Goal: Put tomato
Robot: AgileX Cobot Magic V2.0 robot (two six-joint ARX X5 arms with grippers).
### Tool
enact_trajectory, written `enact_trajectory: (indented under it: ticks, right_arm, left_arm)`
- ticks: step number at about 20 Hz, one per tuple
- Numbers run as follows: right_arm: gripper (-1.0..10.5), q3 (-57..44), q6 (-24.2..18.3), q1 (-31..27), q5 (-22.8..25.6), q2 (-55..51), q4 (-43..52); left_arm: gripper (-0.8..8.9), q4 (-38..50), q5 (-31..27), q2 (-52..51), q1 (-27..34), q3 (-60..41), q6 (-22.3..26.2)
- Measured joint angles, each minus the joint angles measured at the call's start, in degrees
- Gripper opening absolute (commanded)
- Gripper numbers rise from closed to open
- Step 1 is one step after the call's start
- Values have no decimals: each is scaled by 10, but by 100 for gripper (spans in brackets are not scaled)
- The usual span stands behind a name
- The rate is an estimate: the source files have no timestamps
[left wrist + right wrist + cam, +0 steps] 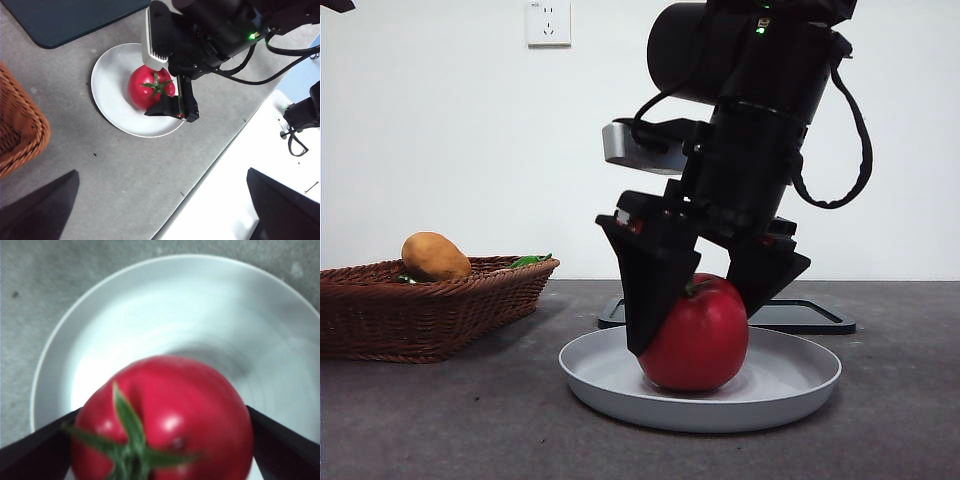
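Right pincer straddles the tomato (green stem up) resting on the white plate; no writing is legible.

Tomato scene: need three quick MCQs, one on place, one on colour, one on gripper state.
1. Where is the tomato?
A. in the basket
B. on the white plate
C. on the bare table

2. What colour is the item in the wicker basket?
A. orange-tan
B. blue
C. purple

3. How does the right gripper stand?
A. raised high, away from the plate
B. jaws on either side of the tomato
C. inside the basket

Key: 1 B, the tomato sits in the plate's dish. 2 A, the potato-like item is orange-tan. 3 B, both jaws flank the tomato in the right wrist view.
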Motion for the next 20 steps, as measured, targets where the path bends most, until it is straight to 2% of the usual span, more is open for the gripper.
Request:
enact_trajectory:
  ticks: [3,8,13,16,20]
  right_arm:
    - [256,0,0,0,24,1,0]
    - [249,11,0,0,25,1,-30]
    - [250,98,-13,-2,53,-15,-76]
    - [249,161,-24,-22,66,-20,-61]
    - [248,188,-34,-77,67,-20,-28]
  left_arm:
    - [528,0,0,0,0,0,0]
    - [528,1,0,0,0,0,0]
    - [528,1,0,0,0,0,0]
    - [528,1,0,0,0,0,0]
    - [528,1,0,0,0,0,0]
